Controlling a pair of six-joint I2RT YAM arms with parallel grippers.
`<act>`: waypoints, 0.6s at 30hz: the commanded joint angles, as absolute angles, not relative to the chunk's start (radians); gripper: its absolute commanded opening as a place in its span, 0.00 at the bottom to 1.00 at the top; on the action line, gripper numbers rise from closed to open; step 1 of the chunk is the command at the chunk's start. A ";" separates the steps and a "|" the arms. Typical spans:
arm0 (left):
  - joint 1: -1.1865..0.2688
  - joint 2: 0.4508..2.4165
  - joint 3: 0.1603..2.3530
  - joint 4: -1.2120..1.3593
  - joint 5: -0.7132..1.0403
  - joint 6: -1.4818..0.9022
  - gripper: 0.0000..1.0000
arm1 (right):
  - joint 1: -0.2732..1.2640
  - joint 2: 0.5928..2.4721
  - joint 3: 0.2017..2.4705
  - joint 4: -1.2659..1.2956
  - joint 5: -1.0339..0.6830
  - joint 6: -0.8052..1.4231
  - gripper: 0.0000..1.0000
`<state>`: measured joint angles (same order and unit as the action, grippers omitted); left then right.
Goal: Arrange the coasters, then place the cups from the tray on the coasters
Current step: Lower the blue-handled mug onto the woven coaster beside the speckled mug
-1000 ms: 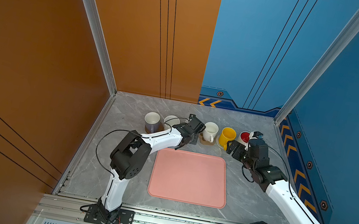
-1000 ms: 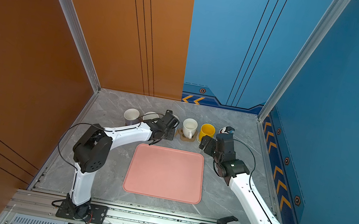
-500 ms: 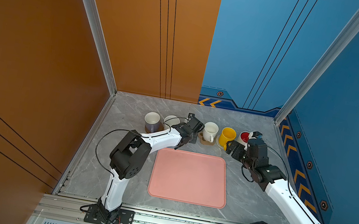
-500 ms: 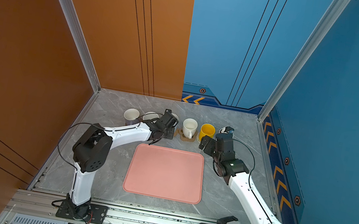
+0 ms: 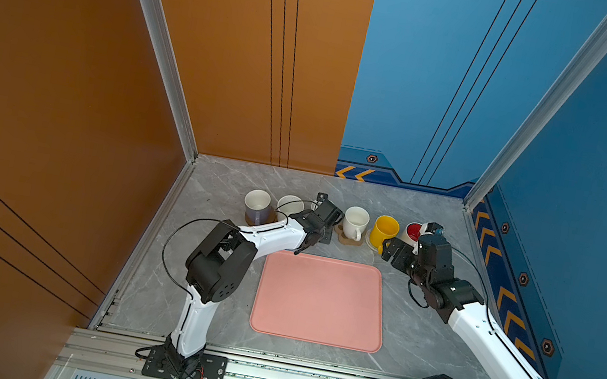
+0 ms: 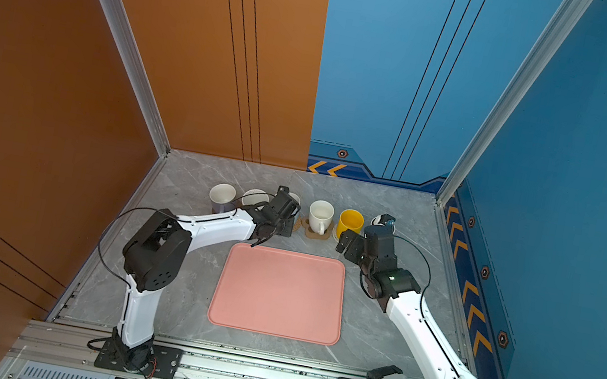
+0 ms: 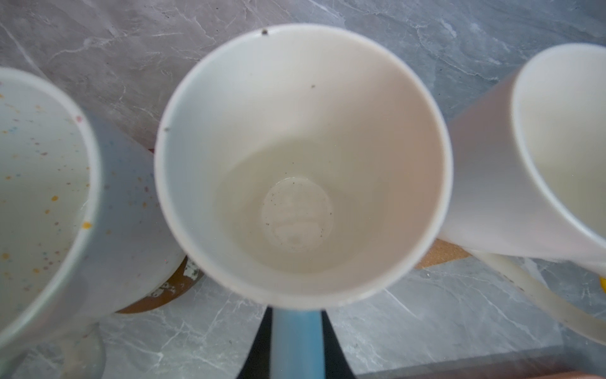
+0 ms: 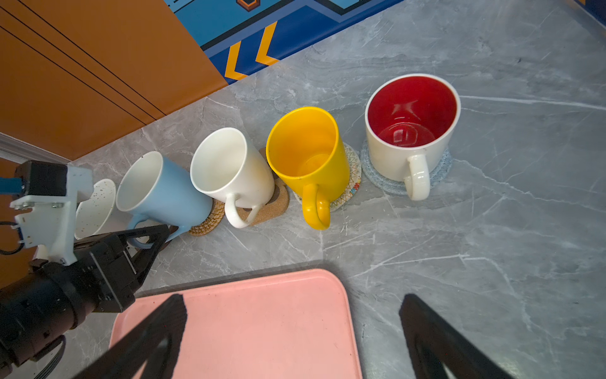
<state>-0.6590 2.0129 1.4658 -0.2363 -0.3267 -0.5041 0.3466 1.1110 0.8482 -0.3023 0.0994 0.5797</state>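
- A large, flat, pink rectangular tray [image 5: 320, 299] lies bare in the middle of the grey marbled table [image 5: 417, 345], nearest the arm bases.
- Over the tray's corner at 1 o'clock, the right claw [image 8: 292, 297] hangs with its jaws spread wide and grips nothing. It is short of the yellow handled mug [image 8: 308, 154].
- At 11 o'clock of the tray, the left claw [image 8: 154, 236] is closed on the handle of the light-blue mug [image 8: 164, 190]. The mug's base meets a tan rattan round coaster [image 8: 208, 220].
- Farthest back, six mugs stand in a row from 9 to 3 o'clock:
  - a lilac mug [image 5: 257, 207];
  - a speckled white mug [image 5: 289, 205] on a brown disc coaster [image 7: 157, 295];
  - the light-blue one;
  - a plain white mug [image 5: 355, 221] on a tan paw-shaped cork coaster [image 8: 277, 200];
  - the yellow one on a white woven round coaster [image 8: 352, 174];
  - a white mug with red inside [image 8: 411, 131] on a pale-blue woven round coaster [image 8: 439, 170].
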 commanded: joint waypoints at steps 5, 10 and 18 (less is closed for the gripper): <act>-0.646 2.021 1.471 -0.152 -0.369 -0.485 0.00 | 0.342 1.112 0.862 -0.290 0.083 0.569 1.00; -0.646 2.025 1.473 -0.153 -0.375 -0.477 0.00 | 0.342 1.112 0.862 -0.290 0.083 0.569 1.00; -0.644 2.033 1.474 -0.158 -0.376 -0.469 0.00 | 0.342 1.116 0.865 -0.289 0.080 0.568 1.00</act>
